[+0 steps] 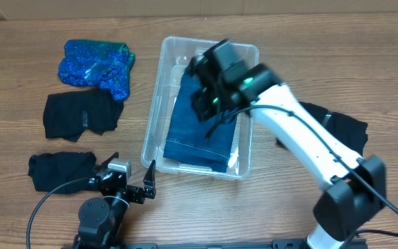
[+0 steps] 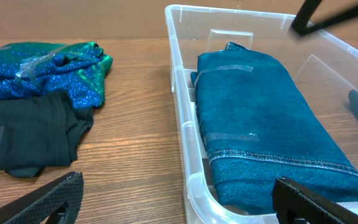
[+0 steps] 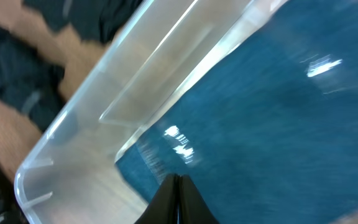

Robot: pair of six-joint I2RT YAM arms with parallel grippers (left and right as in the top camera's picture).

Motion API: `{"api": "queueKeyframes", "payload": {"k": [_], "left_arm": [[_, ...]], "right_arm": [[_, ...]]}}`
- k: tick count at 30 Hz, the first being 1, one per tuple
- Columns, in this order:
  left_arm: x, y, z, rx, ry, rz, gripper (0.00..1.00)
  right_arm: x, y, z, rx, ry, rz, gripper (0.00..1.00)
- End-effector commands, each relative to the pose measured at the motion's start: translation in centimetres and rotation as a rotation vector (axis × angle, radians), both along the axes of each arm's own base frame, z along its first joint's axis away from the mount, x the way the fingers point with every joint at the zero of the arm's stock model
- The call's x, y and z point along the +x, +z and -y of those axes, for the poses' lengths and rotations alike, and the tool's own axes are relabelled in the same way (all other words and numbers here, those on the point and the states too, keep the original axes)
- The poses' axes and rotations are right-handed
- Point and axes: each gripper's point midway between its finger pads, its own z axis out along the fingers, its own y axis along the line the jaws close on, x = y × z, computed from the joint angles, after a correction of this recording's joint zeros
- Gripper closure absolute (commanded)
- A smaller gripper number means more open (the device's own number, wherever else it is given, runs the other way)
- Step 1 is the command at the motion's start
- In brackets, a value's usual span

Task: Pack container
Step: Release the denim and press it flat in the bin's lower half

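The clear plastic container (image 1: pixel 152 117) stands mid-table with a folded blue denim-like garment (image 1: pixel 199 142) lying inside it. My right gripper (image 1: pixel 204 104) hangs over the garment inside the container. In the right wrist view its fingers (image 3: pixel 178 178) are shut together with nothing between them, well above the blue garment (image 3: pixel 278 112) and beside the container's wall (image 3: pixel 104 93). My left gripper (image 1: pixel 131 167) is open and empty at the table's front, near the container's front corner (image 2: pixel 191 186). The left wrist view shows the garment (image 2: pixel 260 124) filling the bin.
A sparkly blue-green garment (image 1: pixel 95 66) lies at the back left, also in the left wrist view (image 2: pixel 42 68). Two black garments (image 1: pixel 81 114) (image 1: pixel 61 169) lie left of the container. Another dark garment (image 1: pixel 337 128) lies right of it, partly under my right arm.
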Motion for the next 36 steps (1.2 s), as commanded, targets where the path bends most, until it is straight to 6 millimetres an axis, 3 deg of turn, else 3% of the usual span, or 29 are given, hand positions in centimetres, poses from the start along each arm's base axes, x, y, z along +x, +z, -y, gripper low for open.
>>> {"api": "queueKeyframes", "payload": {"k": [1,5,6,13,23,27,29,31,34,35,36], "left_arm": [[0.1,-0.2,-0.3,0.02,0.012,0.007,0.0],[0.1,-0.2,-0.3,0.02,0.012,0.006,0.0],[0.1,-0.2,-0.3,0.02,0.012,0.007,0.0],[0.1,-0.2,-0.3,0.02,0.012,0.007,0.0],[0.1,-0.2,-0.3,0.02,0.012,0.007,0.0],[0.1,-0.2,-0.3,0.02,0.012,0.006,0.0],[0.1,-0.2,-0.3,0.02,0.012,0.006,0.0],[0.1,-0.2,-0.3,0.02,0.012,0.006,0.0],[0.1,-0.2,-0.3,0.02,0.012,0.007,0.0],[0.1,-0.2,-0.3,0.02,0.012,0.007,0.0],[0.1,-0.2,-0.3,0.02,0.012,0.007,0.0]], "right_arm": [[-2.6,-4.0,-2.8,-0.004,0.013,-0.105,0.96],[-4.7,-6.2,-5.7,-0.012,0.094,-0.133,0.96],[-5.0,-7.8,-6.1,-0.035,0.101,-0.154,0.96],[-4.0,-13.0,-4.3,-0.186,0.054,-0.168,0.96],[-4.2,-14.4,1.7,-0.462,-0.053,-0.174,0.96],[-4.1,-14.3,1.6,-0.458,-0.064,-0.177,0.96],[-4.1,-13.2,0.1,-0.384,-0.047,-0.195,0.96],[-3.7,-10.4,-1.6,-0.296,-0.034,-0.177,0.96],[-2.4,-4.5,-2.5,-0.209,-0.045,-0.074,0.96],[-1.7,-0.9,-2.3,-0.168,-0.066,0.005,0.96],[-1.2,1.5,-1.5,-0.146,-0.092,0.063,0.96]]}}
